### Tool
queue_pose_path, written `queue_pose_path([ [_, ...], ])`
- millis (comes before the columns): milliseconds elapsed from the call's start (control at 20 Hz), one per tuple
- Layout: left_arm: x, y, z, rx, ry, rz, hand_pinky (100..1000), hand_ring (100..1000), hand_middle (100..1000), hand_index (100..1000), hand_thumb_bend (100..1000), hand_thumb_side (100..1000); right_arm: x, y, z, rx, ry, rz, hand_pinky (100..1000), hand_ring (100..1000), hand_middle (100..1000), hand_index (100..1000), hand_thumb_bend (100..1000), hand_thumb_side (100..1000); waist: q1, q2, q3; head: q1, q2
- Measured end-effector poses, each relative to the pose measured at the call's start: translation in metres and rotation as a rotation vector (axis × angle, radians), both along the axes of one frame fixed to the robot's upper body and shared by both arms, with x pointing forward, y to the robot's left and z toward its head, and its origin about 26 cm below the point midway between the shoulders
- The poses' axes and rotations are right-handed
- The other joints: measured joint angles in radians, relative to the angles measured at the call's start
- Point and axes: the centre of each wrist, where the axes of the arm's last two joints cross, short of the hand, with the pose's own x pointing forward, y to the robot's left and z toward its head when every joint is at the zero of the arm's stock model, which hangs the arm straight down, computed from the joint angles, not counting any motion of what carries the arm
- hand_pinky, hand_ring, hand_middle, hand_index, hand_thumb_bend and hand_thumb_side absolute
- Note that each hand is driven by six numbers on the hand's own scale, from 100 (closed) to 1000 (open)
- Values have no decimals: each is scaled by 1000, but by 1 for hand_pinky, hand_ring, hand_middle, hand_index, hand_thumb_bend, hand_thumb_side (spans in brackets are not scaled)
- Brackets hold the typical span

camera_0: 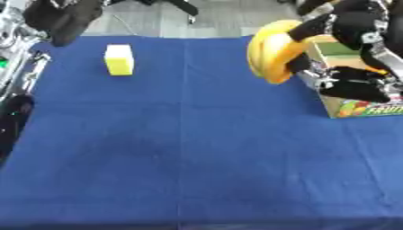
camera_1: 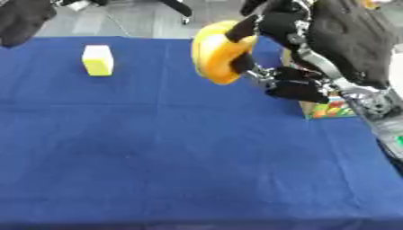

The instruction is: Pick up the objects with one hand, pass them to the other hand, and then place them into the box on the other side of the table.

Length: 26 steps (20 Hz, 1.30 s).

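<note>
A bunch of yellow bananas (camera_0: 271,51) hangs in the air over the table's far right, just left of the cardboard box (camera_0: 368,109) with a fruit print. My right hand (camera_0: 350,27) comes in from the upper right and is shut on the bananas, with fingers curled over the top and more fingers below (camera_0: 354,87). A yellow block with a pale top (camera_0: 119,59) stands on the blue cloth at the far left. My left hand (camera_0: 63,18) shows as a dark shape above the table's far left corner, well clear of the block.
The blue cloth (camera_0: 181,148) covers the whole table. Silver parts of my left arm (camera_0: 12,45) run along the left edge. Grey floor and dark chair legs (camera_0: 185,9) lie beyond the far edge.
</note>
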Motion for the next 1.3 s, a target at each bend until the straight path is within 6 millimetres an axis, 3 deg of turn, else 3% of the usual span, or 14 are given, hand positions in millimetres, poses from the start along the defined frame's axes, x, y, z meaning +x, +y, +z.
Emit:
queue_pose_path([
  [400,-4,20,-34,-92,100,121,766,629,601,724,463,667,4,-43,-6,141,20,-311,636,584,100,370,100,100,0,0,4,-69,0],
  [700,-6,26,-59,-151,187,151,766,625,597,722,464,675,48,-89,-29,238,125,-583,614,577,100,348,100,100,9,0,15,-108,0],
  [950,-8,28,-74,-181,237,166,765,623,594,720,464,676,89,-133,-62,306,266,-788,622,598,100,372,100,100,16,0,28,-123,0],
  [1150,-9,29,-79,-195,250,171,765,622,593,720,464,676,111,-164,-94,350,405,-927,641,632,100,472,148,100,22,0,40,-135,0],
  [1200,-9,29,-80,-198,252,172,765,621,593,720,464,677,113,-170,-101,353,435,-952,671,683,107,589,255,175,22,0,42,-138,0],
  [1300,-10,29,-82,-202,259,174,765,621,593,720,465,677,116,-180,-113,336,502,-994,712,740,164,710,384,290,22,0,44,-142,0],
])
